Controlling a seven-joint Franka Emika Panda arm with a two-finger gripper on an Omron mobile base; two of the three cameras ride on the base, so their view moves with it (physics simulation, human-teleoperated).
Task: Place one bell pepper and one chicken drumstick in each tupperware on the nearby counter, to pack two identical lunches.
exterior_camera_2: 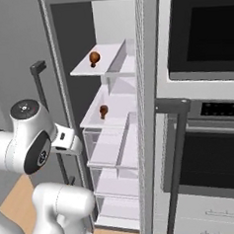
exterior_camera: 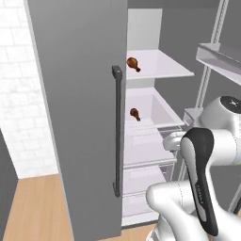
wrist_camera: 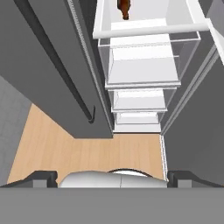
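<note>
Open refrigerator seen from the mobile base, with the arm raised before it.

The gripper (wrist_camera: 112, 177) appears at the bottom of the hand view as two dark finger tips (wrist_camera: 39, 178) set at the far left and far right of the frame, so the jaws stand wide apart with nothing between them.

From the jaws, the nearer chicken drumstick (wrist_camera: 124, 8) lies straight ahead at the top centre of the hand view, partly cropped by the frame edge. It rests on a white shelf (wrist_camera: 148, 29) above a stack of clear drawers (wrist_camera: 142, 65). The coming reach probably turns on this relation: the drumstick is beyond the shelf's front lip and well apart from the finger tips, so the hand would have to advance into the fridge and over the lip.

In the left base view the lower drumstick (exterior_camera: 135, 114) lies at mid-frame and its long axis runs diagonally, thick end to the upper left, bone end to the lower right. The upper drumstick (exterior_camera: 133, 63) lies the same way on the higher shelf (exterior_camera: 164, 66).

Count: two drumsticks, one per shelf, also visible in the right base view at upper centre (exterior_camera_2: 94, 58) and mid-frame (exterior_camera_2: 103, 111). Three clear drawers are stacked below them.

The fridge door (exterior_camera: 77, 117) with its dark handle (exterior_camera: 117, 132) fills the left of the left base view.
</note>
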